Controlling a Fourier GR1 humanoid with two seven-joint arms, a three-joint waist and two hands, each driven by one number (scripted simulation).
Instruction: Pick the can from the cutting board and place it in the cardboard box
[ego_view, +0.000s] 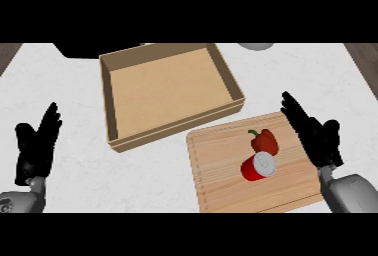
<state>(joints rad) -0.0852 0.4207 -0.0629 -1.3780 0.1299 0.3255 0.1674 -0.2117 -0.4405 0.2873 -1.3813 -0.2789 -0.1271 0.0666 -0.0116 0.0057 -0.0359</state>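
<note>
A red can (258, 167) with a white top stands upright near the middle of the wooden cutting board (221, 185). A red bell pepper (265, 141) sits just behind the can, touching or nearly touching it. The cardboard box (112, 120) stands open behind and left of the board, with nothing inside. My right hand (316, 135) hovers over the board's right edge, open with straight fingers, a short way right of the can. At the left edge my left hand (37, 145) rests open, fingers up.
A dark object (81, 49) sits at the back left behind the box. A grey rounded object (256, 46) shows at the back edge. White counter (310, 75) lies right of the box.
</note>
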